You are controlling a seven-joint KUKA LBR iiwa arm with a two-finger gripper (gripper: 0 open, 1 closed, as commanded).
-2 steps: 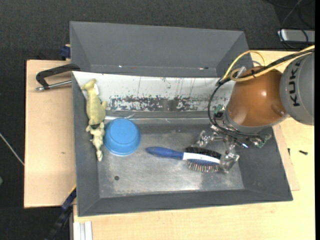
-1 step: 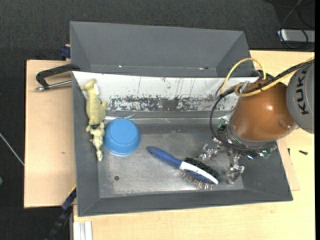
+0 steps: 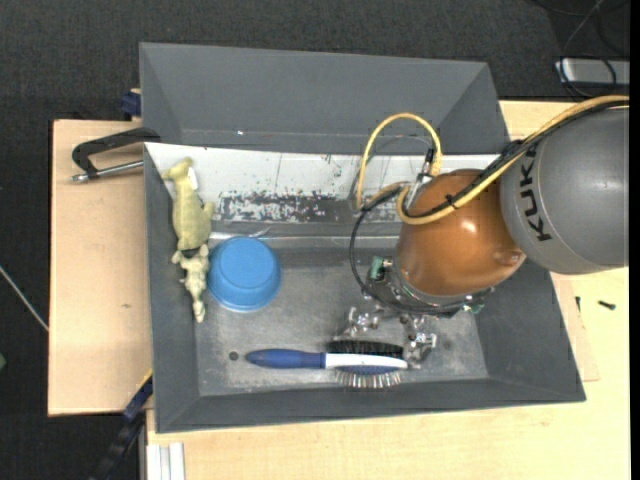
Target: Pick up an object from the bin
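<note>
Blue-handled brush [image 3: 322, 360], black bristles, white-edged head, lying flat, tool [image 3: 392, 334] spread open over its head

Lighting is moderate and even, and is judged to come from above. The floor of the bin [image 3: 300, 318] is lit in a uniform mid grey. A bright, near-white band of glare is recorded along the lower back wall [image 3: 290, 173], and surface detail there is still visible. Soft highlights are noted on the orange cover [image 3: 450, 238], and a dull sheen on the grey arm link [image 3: 585, 198]. A dark shadow is cast on the bin floor under the cover. A faint shadow is seen at the base of the blue cup [image 3: 243, 273]. The dark floor [image 3: 300, 8] around the bin is left dim.
</note>
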